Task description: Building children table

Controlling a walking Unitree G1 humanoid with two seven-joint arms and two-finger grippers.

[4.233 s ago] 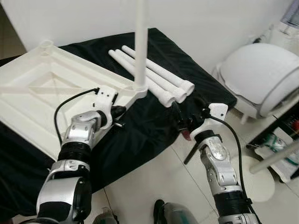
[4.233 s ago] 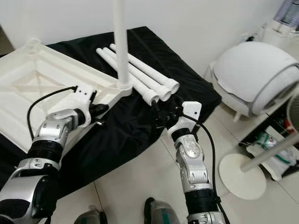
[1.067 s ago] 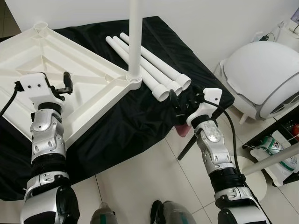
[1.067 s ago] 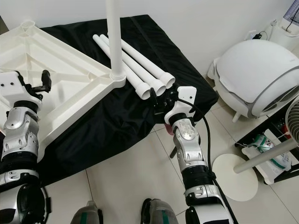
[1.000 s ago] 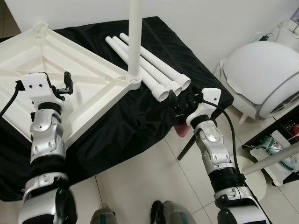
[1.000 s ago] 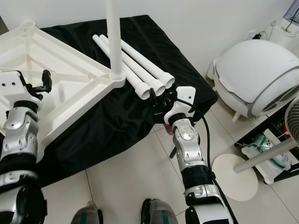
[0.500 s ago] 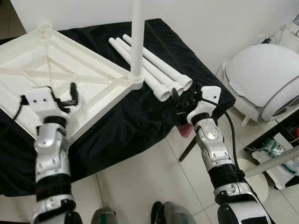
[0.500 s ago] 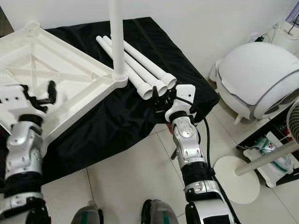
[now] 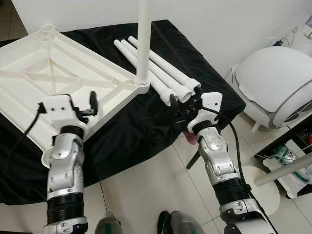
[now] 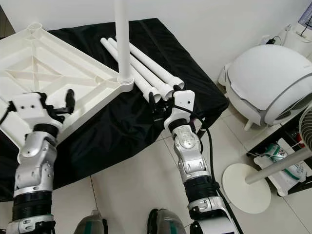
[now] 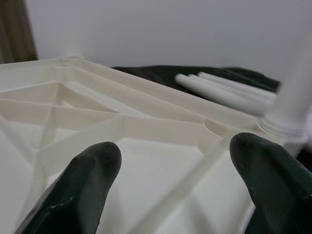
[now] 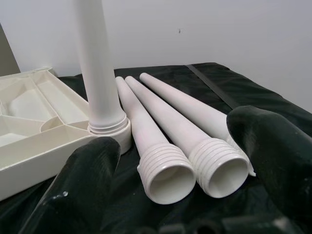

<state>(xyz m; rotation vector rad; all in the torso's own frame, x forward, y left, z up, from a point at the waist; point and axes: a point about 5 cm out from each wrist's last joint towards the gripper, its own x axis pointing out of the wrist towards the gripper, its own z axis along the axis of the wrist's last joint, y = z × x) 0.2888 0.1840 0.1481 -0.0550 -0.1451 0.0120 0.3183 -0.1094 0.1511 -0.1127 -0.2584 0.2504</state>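
Black cloth [image 9: 141, 122] covered the low surface by the white wall, and on it the white tabletop [image 9: 44, 83] lay upside down with one leg [image 9: 143, 44] standing upright in its right corner socket. Just beside that leg lay three loose legs [image 9: 161, 78], side by side. From the right wrist, threaded ends [image 12: 195, 168] of two loose legs faced the right gripper [image 12: 180, 190], its fingers apart. Over the tabletop's ribs, the left gripper [image 11: 175, 185] hovered, fingers spread wide and empty.
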